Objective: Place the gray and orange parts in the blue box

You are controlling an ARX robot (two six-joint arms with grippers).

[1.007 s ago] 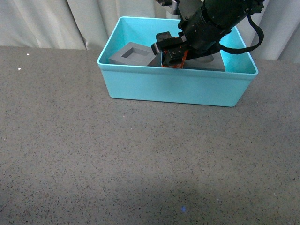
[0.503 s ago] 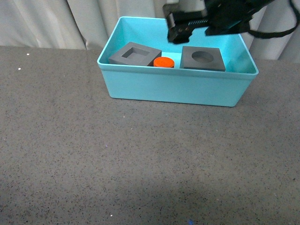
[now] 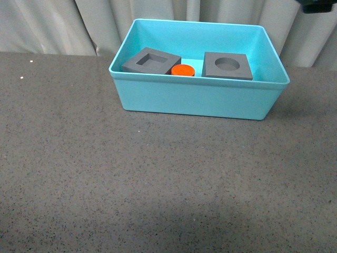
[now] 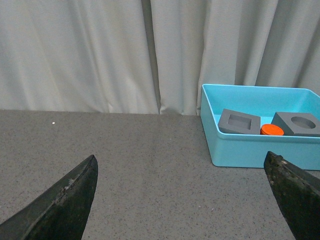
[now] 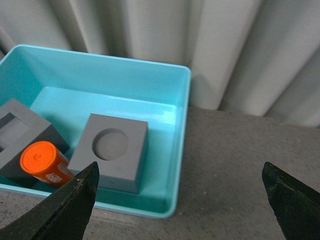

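The blue box (image 3: 195, 100) stands at the back of the table. Inside it lie the gray cube with a square recess (image 3: 151, 60), the orange cylinder (image 3: 182, 70) between the cubes, and the gray cube with a round recess (image 3: 227, 66). All three also show in the left wrist view, where the box (image 4: 250, 150) is at the right, and in the right wrist view, where the cylinder (image 5: 44, 162) lies beside the round-recess cube (image 5: 111, 150). My right gripper (image 5: 182, 200) is open and empty, high up and off to the right of the box. My left gripper (image 4: 185, 200) is open and empty, well left of the box.
Pale curtains (image 3: 63, 26) hang behind the table. The dark gray speckled tabletop (image 3: 158, 179) spreads in front of the box. A bit of the right arm (image 3: 318, 5) shows at the top right corner of the front view.
My right gripper let go of the orange cylinder in the box, then rose and pulled away to the upper right, almost out of the front view. The cylinder now lies between the cubes.
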